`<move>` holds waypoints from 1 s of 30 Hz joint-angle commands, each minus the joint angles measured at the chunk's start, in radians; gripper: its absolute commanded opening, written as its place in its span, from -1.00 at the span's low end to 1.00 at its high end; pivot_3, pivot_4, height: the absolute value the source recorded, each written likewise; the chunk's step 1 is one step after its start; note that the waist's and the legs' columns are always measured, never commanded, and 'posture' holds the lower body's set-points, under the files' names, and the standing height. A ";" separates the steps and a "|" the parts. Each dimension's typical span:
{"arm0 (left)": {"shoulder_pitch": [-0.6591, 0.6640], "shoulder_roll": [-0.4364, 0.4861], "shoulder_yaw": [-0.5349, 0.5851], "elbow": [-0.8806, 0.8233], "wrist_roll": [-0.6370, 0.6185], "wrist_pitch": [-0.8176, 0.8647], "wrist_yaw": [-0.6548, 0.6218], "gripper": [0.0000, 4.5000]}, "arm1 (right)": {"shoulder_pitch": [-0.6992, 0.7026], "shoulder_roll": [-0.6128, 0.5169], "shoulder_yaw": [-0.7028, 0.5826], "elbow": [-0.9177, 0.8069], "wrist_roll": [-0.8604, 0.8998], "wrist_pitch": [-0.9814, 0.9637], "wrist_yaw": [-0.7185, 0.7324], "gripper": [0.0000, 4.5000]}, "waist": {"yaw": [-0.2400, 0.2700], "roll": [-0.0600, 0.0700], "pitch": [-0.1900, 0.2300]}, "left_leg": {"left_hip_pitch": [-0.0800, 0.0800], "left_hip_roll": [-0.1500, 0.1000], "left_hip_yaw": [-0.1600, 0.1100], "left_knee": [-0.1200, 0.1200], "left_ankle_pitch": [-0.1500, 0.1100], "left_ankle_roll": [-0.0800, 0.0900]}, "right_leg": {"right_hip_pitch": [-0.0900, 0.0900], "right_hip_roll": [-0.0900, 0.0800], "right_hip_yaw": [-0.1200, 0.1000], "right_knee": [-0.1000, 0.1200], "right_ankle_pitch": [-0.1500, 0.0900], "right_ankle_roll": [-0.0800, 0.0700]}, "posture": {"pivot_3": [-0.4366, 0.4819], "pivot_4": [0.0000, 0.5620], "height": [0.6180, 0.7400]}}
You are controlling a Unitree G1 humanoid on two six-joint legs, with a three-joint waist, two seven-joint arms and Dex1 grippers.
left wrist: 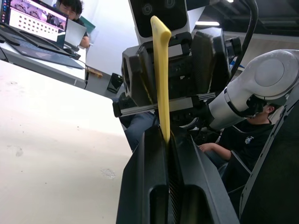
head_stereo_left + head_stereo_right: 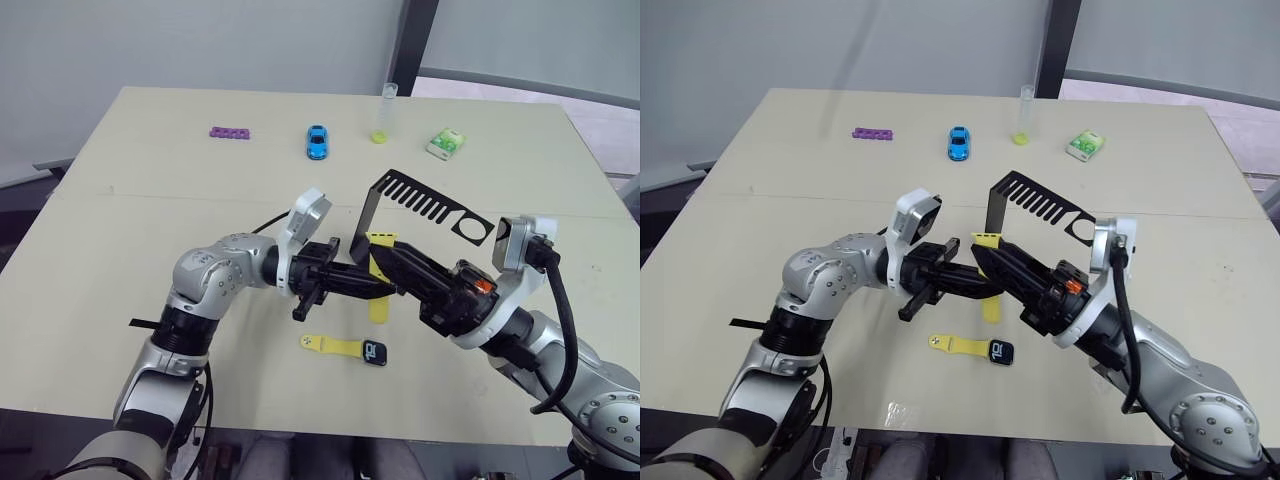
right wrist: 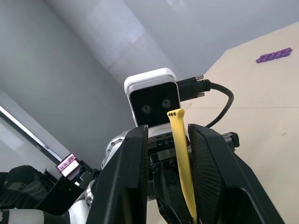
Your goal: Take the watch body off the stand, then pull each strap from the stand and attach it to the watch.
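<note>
Strap [image 1: 161,79] pinched in left tool [image 2: 372,285], right tool [image 2: 400,270] spread around it; watch body [image 2: 375,353] with other strap [image 2: 332,345] on tabletop [image 2: 150,160] at 6 o'clock of stand [image 2: 425,205]. Could slip or twist if released before right tool closes.

The bent black sheet-metal stand [image 2: 400,205] is standing upright. One narrow yellow strap [image 2: 379,290] is hanging upright beside it. The black rounded-square watch body [image 2: 375,353] is lying flat, already joined to another yellow strap [image 2: 332,345].
</note>
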 commanded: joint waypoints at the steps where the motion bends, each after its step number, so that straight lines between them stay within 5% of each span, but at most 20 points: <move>1: -0.019 -0.002 0.024 -0.034 -0.026 0.000 0.003 -1.00 | 0.001 -0.001 -0.005 -0.022 0.006 -0.011 0.017 -0.35 | 0.000 0.000 0.000 | 0.000 0.000 0.000 0.000 0.000 0.000 | 0.000 0.000 0.000 0.000 0.000 0.000 | -0.05 -0.47 1.00; 18: -0.016 -0.006 0.024 -0.033 -0.020 -0.008 0.003 -1.00 | -0.009 0.001 -0.017 -0.015 0.029 -0.020 0.016 -0.35 | 0.000 0.000 0.000 | 0.000 0.000 0.000 0.000 0.000 0.000 | 0.000 0.000 0.000 0.000 0.000 0.000 | -0.05 -0.47 1.00; 22: -0.018 -0.007 0.026 -0.033 -0.022 -0.006 0.005 -1.00 | -0.014 0.004 -0.014 -0.015 0.025 -0.022 0.013 -0.92 | 0.000 0.000 0.000 | 0.000 0.000 0.000 0.000 0.000 0.000 | 0.000 0.000 0.000 0.000 0.000 0.000 | -0.05 -0.47 1.00; 30: -0.021 -0.011 0.025 -0.033 -0.025 -0.004 0.008 -1.00 | -0.023 0.018 -0.011 -0.013 0.018 -0.027 0.009 -0.96 | 0.000 0.000 0.000 | 0.000 0.000 0.000 0.000 0.000 0.000 | 0.000 0.000 0.000 0.000 0.000 0.000 | -0.05 -0.47 1.00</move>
